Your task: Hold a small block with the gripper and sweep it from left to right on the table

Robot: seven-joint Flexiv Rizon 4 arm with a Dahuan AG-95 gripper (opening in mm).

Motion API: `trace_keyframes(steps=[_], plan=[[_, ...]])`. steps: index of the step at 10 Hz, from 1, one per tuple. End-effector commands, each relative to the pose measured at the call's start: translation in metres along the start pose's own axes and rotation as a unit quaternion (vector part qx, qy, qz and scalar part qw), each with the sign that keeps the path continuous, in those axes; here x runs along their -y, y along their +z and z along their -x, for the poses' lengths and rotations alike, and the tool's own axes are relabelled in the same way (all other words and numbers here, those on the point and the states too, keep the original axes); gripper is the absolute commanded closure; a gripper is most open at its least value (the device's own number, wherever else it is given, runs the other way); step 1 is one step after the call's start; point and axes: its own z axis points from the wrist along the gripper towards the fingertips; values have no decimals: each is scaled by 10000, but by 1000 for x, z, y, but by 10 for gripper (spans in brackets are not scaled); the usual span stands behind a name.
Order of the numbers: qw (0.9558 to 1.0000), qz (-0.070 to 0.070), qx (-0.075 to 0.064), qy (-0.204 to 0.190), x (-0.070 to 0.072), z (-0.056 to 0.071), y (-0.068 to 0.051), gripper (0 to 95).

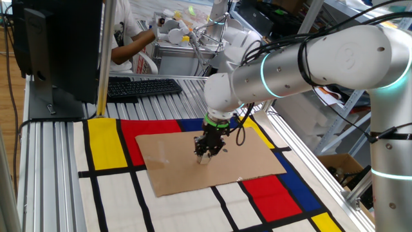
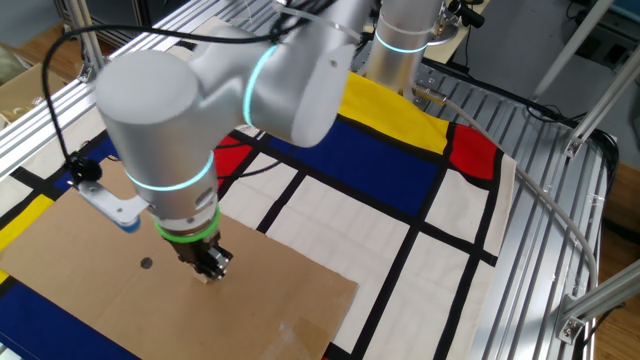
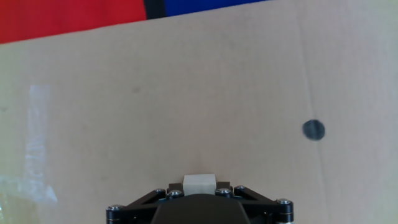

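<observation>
The gripper, black with a green ring, points down at a brown cardboard sheet on the table. It is shut on the small block, a pale beige cube held between the jaws in the hand view. The block's tip shows pale under the gripper in one fixed view and touches or nearly touches the cardboard. In the other fixed view the gripper stands over the cardboard, right of a dark dot. The dot also shows in the hand view.
The cardboard lies over red, yellow, blue and white rectangles. A black keyboard and a monitor stand at the back left, with a person behind them. Cables run along the table's grooved edge.
</observation>
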Motion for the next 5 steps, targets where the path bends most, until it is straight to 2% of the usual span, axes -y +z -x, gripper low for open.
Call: trace_keyframes(steps=[1, 5], plan=[[9999, 130, -27, 79, -4, -1, 0, 950], [9999, 78, 37, 143, -20, -7, -1, 950]])
